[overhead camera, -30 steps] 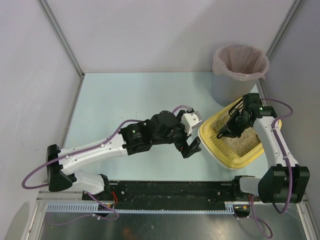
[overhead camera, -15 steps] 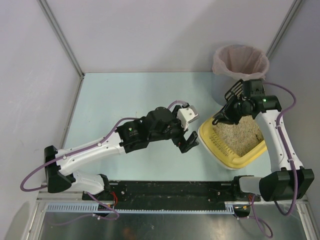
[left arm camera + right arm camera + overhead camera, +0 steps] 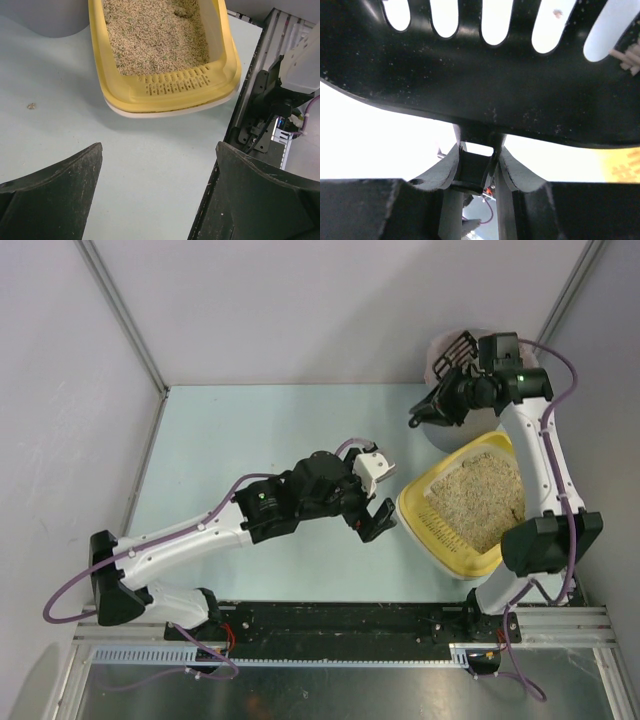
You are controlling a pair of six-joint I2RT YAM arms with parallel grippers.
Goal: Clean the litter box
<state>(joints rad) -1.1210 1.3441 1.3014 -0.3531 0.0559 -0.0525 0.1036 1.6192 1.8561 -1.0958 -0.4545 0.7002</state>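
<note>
The litter box [image 3: 428, 538] is a shallow yellow tray of beige litter at the table's right. It fills the top of the left wrist view, slotted rim [image 3: 170, 92] nearest. My left gripper [image 3: 378, 523] hovers open and empty just left of its near corner, jaws wide [image 3: 159, 147] over bare table. High at the back right, my right gripper [image 3: 450, 400] is shut on the handle of a black slotted scoop [image 3: 456, 348], held at the bin's mouth. The scoop's blade [image 3: 470, 75] spans the right wrist view above the closed fingers [image 3: 476, 155].
A grey round bin [image 3: 446, 445] with a pink bag liner [image 3: 438, 352] stands behind the litter box, its wall also in the left wrist view [image 3: 45, 20]. A small speck [image 3: 31, 105] lies on the table. White walls close in on three sides; the black base rail [image 3: 340, 620] runs along the near edge.
My right arm lifted the scoop out of the litter box and carried it back and up to the bin. The left gripper stayed open and shifted only slightly.
</note>
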